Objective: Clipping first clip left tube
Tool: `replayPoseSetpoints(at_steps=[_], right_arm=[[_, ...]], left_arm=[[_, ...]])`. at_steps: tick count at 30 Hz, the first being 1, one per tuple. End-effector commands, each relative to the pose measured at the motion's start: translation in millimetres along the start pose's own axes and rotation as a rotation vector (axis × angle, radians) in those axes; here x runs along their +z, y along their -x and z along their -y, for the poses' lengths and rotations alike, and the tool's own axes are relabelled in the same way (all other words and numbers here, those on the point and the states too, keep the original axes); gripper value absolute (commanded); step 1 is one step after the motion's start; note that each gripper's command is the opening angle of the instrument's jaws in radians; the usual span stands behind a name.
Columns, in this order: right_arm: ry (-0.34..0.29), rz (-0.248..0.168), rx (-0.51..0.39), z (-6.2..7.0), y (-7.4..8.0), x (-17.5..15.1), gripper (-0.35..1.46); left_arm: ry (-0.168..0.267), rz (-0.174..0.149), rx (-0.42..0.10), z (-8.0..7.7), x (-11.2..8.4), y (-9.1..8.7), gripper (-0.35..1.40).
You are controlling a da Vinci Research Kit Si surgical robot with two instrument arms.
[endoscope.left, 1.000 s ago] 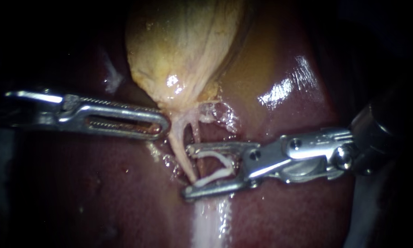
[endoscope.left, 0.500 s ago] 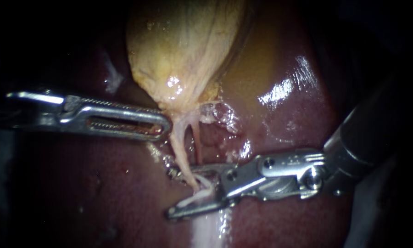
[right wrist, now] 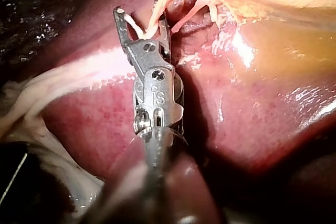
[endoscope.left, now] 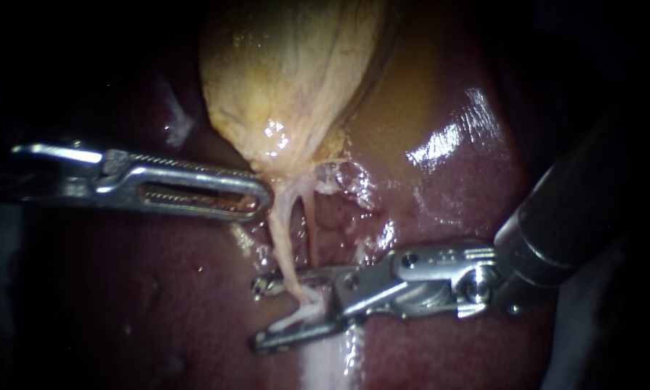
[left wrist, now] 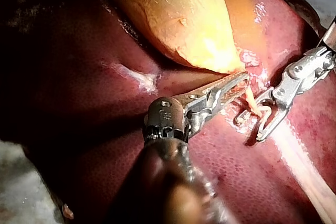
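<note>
The yellow gallbladder (endoscope.left: 289, 79) lies on the dark red liver (endoscope.left: 159, 289). From its neck two thin tubes run down: the pale left tube (endoscope.left: 285, 231) and a thinner reddish right tube (endoscope.left: 311, 224). My left instrument (endoscope.left: 263, 196) comes in level from the left, its slotted jaws shut on the gallbladder's neck (left wrist: 241, 78). My right instrument (endoscope.left: 256, 314) holds a white clip (endoscope.left: 303, 312) between its spread jaws. The left tube's lower end passes between those jaws and through the clip (right wrist: 137, 24). The clip's legs are apart. The same jaws show in the left wrist view (left wrist: 251, 128).
A pale whitish band (endoscope.left: 332, 361) runs down the liver below the right instrument's jaws. Frayed glistening tissue (endoscope.left: 350, 184) sits beside the tubes' upper ends. The right instrument's dark shaft (endoscope.left: 578, 217) crosses the liver's right side. Pale loose strands (right wrist: 31, 103) lie beside it.
My right instrument has moved left and down. Its jaws and clip, which stood right of the left tube, now straddle its lower end. The left instrument has held still.
</note>
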Motion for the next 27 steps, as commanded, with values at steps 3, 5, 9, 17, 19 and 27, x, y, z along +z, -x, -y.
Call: replayPoseSetpoints(at_steps=[3,5,9,17,19,27], right_arm=[[-0.001,0.016,0.017,-0.2,0.1,-0.5,-0.29],[0.002,0.027,0.036,-0.4,0.2,-0.7,-0.35],[0.004,0.025,0.083,-0.6,0.4,-1.0,-0.35],[0.003,0.025,0.114,-0.4,0.8,-0.7,-0.35],[0.003,0.025,0.114,-0.5,0.8,-0.8,-0.35],[0.002,0.025,0.114,-0.5,0.7,-0.8,-0.35]], left_arm=[[0.0,0.0,0.0,0.1,0.0,0.0,-0.35],[0.0,0.0,0.0,0.1,0.0,0.0,-0.35],[0.0,0.0,0.0,0.1,0.0,0.0,-0.35],[0.0,0.001,0.0,0.1,0.0,0.0,-0.35],[0.0,0.001,0.0,0.1,0.0,0.0,-0.35],[0.0,0.0,0.0,0.1,0.1,0.0,-0.35]])
